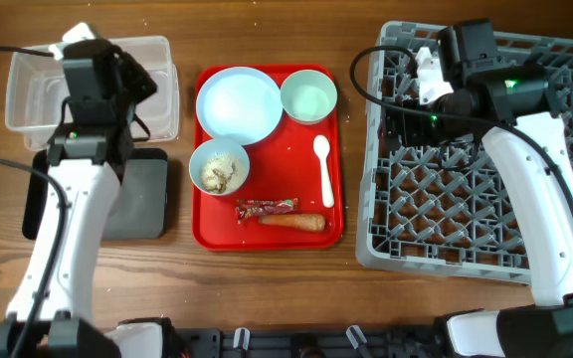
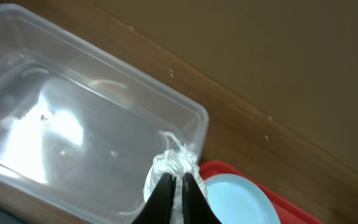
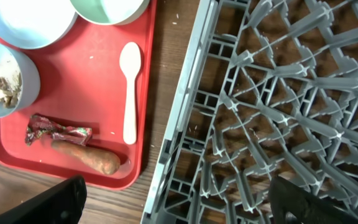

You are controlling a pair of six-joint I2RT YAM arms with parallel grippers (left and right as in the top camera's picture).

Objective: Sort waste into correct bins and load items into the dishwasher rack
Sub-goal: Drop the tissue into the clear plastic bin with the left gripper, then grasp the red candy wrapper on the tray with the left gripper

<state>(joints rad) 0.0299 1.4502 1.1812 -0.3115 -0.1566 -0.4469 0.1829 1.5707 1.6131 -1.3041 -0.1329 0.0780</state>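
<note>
Left wrist: the left pincer (image 2: pixel 176 186) pinches the tissue (image 2: pixel 174 163) over the clear tub (image 2: pixel 104 65); the right pincer (image 3: pixel 180 198) gapes wide and empty, the rack (image 3: pixel 260 93) looks bare, and the red tray (image 3: pixel 98 81) is still loaded.

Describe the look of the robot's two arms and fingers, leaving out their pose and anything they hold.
Left arm and right arm match: smooth white tubular links, boxy black wrist housings, thin black cables looping off. A green light glows on the right one. The fingers are dark, tapering blades.
</note>
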